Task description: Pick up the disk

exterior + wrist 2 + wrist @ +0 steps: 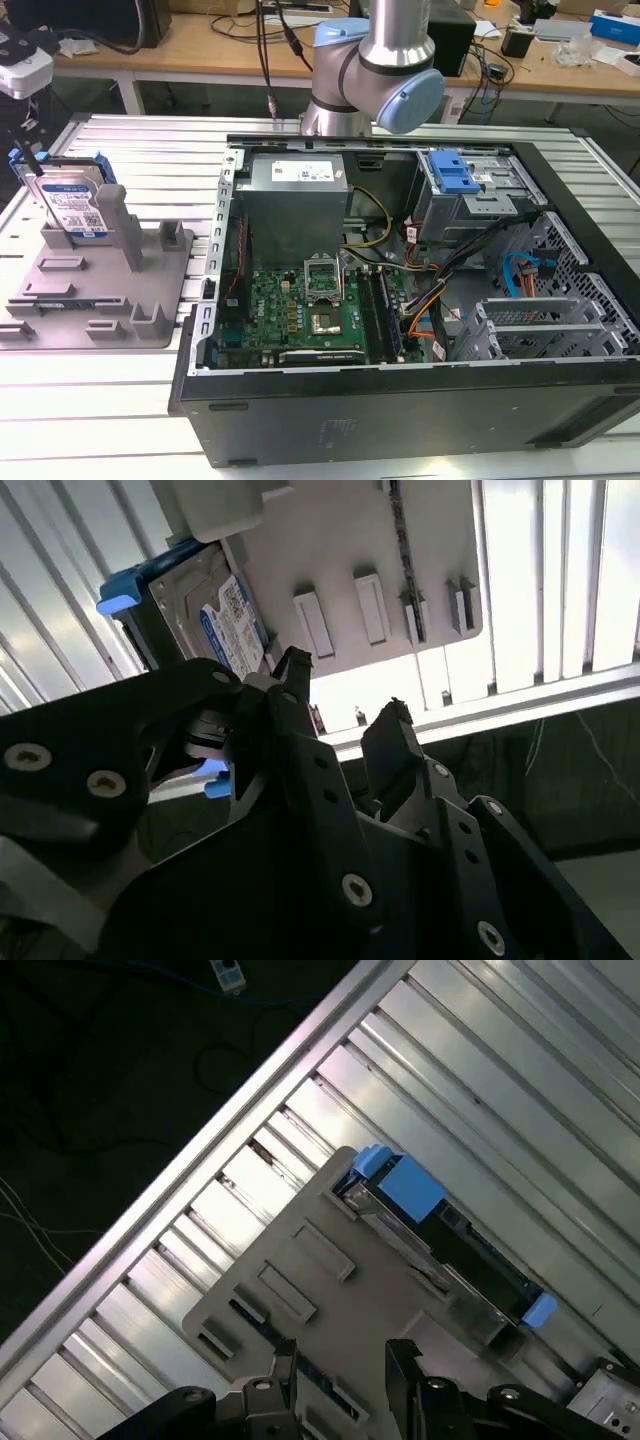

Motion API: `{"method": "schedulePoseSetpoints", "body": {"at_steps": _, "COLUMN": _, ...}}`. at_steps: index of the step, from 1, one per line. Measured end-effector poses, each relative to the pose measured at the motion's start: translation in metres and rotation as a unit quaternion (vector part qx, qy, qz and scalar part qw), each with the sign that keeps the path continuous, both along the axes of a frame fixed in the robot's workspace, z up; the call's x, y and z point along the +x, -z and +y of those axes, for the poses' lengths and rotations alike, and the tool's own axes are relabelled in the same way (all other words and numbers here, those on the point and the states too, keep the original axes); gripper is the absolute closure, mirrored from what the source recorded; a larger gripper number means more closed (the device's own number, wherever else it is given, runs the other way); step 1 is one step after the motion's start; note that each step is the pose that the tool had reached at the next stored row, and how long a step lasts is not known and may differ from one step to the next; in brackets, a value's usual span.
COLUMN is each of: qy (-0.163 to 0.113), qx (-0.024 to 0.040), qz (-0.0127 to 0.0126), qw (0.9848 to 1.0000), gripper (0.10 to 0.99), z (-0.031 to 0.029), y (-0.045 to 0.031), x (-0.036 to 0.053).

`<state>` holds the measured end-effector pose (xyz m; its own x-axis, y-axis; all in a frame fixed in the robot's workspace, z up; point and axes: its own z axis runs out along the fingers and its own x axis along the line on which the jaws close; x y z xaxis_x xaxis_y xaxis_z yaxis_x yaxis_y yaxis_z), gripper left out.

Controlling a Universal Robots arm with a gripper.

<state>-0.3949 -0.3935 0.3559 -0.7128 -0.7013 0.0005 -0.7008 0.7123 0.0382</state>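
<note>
The disk [72,205] stands on edge at one end of the grey fixture [100,285], label side facing out, blue rails along its edges, just beside one of the fixture's upright posts [111,215]. The fixture lies flat on the ribbed metal tabletop [140,140]. In the second wrist view the gripper [345,685] [343,1348] hangs close beside the disk [215,615] [440,1250], touching nothing. Its black fingers [295,695] are spread, and the gap between them holds nothing but the fixture [340,550] [300,1260] below. An open computer case [400,300] sits just beside the fixture, on the exterior view's right, and the robot arm [380,70] rises beyond that case, far from the fixture.
</note>
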Motion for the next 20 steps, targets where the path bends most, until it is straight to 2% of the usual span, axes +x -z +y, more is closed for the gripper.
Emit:
{"method": "schedulePoseSetpoints", "body": {"at_steps": 2, "qy": -0.036, "qx": 0.0, "qz": 0.0, "qw": 0.9994, "gripper": 0.604, "z": 0.0, "y": 0.0002, "x": 0.0004}}
{"method": "schedulePoseSetpoints", "body": {"at_steps": 5, "qy": -0.078, "qx": 0.0, "qz": 0.0, "qw": 0.9969, "gripper": 0.604, "z": 0.0, "y": 0.0006, "x": 0.0005}}
{"method": "schedulePoseSetpoints", "body": {"at_steps": 8, "qy": -0.107, "qx": 0.0, "qz": 0.0, "qw": 0.9943, "gripper": 0.604, "z": 0.0, "y": 0.0009, "x": 0.0006}}
{"method": "schedulePoseSetpoints", "body": {"at_steps": 10, "qy": -0.127, "qx": 0.0, "qz": 0.0, "qw": 0.9919, "gripper": 0.604, "z": 0.0, "y": 0.0011, "x": 0.0008}}
{"method": "schedulePoseSetpoints", "body": {"at_steps": 11, "qy": -0.143, "qx": 0.0, "qz": 0.0, "qw": 0.9897, "gripper": 0.604, "z": 0.0, "y": 0.0013, "x": 0.0009}}
{"method": "schedulePoseSetpoints", "body": {"at_steps": 15, "qy": -0.174, "qx": 0.0, "qz": 0.0, "qw": 0.9847, "gripper": 0.604, "z": 0.0001, "y": 0.0015, "x": 0.0013}}
{"method": "schedulePoseSetpoints", "body": {"at_steps": 16, "qy": -0.193, "qx": 0.0, "qz": -0.0001, "qw": 0.9812, "gripper": 0.604, "z": 0.0, "y": 0.0017, "x": 0.0017}}
{"method": "schedulePoseSetpoints", "body": {"at_steps": 20, "qy": -0.223, "qx": 0.0, "qz": 0.0, "qw": 0.9748, "gripper": 0.604, "z": 0.0, "y": 0.0021, "x": 0.0027}}
